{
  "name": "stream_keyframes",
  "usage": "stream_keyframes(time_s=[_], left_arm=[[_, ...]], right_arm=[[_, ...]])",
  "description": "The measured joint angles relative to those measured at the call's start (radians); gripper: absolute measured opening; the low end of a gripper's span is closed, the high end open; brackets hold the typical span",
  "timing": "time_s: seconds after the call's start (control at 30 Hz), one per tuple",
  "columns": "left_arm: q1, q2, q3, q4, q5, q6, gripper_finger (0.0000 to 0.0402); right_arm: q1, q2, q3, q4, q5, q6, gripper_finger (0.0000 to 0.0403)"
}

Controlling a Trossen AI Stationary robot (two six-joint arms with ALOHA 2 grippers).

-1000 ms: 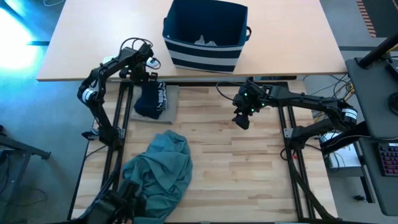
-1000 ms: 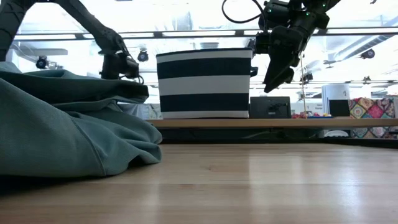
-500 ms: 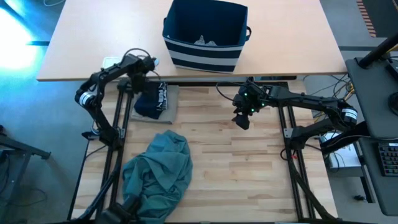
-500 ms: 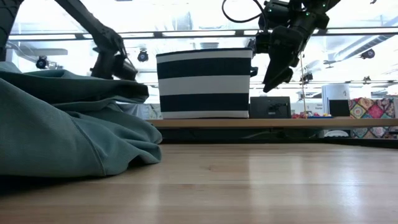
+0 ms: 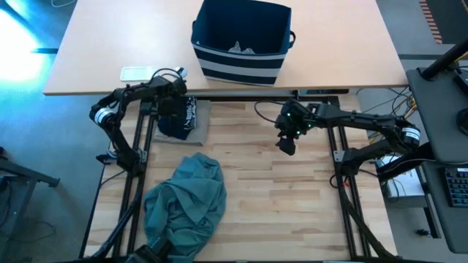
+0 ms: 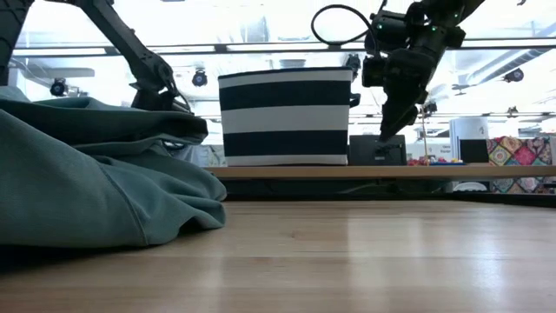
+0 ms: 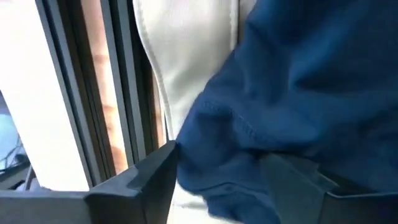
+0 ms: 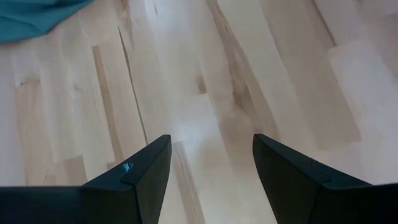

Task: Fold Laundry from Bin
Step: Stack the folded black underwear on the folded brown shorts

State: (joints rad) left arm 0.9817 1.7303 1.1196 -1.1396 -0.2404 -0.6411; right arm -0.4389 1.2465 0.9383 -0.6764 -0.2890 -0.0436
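Left gripper (image 5: 172,108) sat directly over the navy garment (image 5: 179,119), fingers spread, navy cloth bunched between them in the wrist view (image 7: 292,112); gripped or only straddled, could not tell. Garment lay atop a beige piece (image 5: 202,117) at the far-left of the wooden table (image 5: 292,212), long axis running near to far. Right gripper (image 5: 287,142) hung open and empty over bare wood, well apart to the right. Teal garment (image 5: 186,201) heaped near-left. Bin (image 5: 241,40) stood beyond on the far desk (image 5: 95,51), small grey pieces (image 5: 241,49) inside.

A pale wood table (image 5: 278,197) adjoins a tan desk (image 5: 110,44) under bright ceiling lights (image 6: 261,17).
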Motion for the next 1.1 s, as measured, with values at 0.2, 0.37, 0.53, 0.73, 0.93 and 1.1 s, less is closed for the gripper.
stream_keyframes(time_s=[0.2,0.37,0.53,0.73,0.93,1.1], left_arm=[[-0.022,0.029,-0.024,-0.055,0.023,-0.035,0.0112],[-0.030,-0.013,-0.025,-0.113,0.127,-0.106,0.0014],[-0.024,-0.046,0.004,-0.168,0.271,-0.187,0.0018],[0.027,-0.049,0.078,-0.272,0.292,-0.177,0.0005],[0.125,-0.033,0.120,-0.375,0.202,-0.065,0.0041],[0.160,-0.015,0.101,-0.398,0.203,-0.006,0.0113]], right_arm=[[0.000,0.000,-0.011,-0.003,-0.003,-0.004,0.0219],[0.000,0.000,-0.011,0.002,-0.006,-0.055,0.0219],[0.000,-0.001,-0.011,0.016,-0.003,-0.099,0.0219],[0.000,-0.001,-0.012,0.017,-0.006,-0.082,0.0219],[0.013,-0.001,-0.015,0.016,-0.007,-0.054,0.0219],[0.036,-0.001,-0.027,0.018,-0.007,-0.043,0.0219]])
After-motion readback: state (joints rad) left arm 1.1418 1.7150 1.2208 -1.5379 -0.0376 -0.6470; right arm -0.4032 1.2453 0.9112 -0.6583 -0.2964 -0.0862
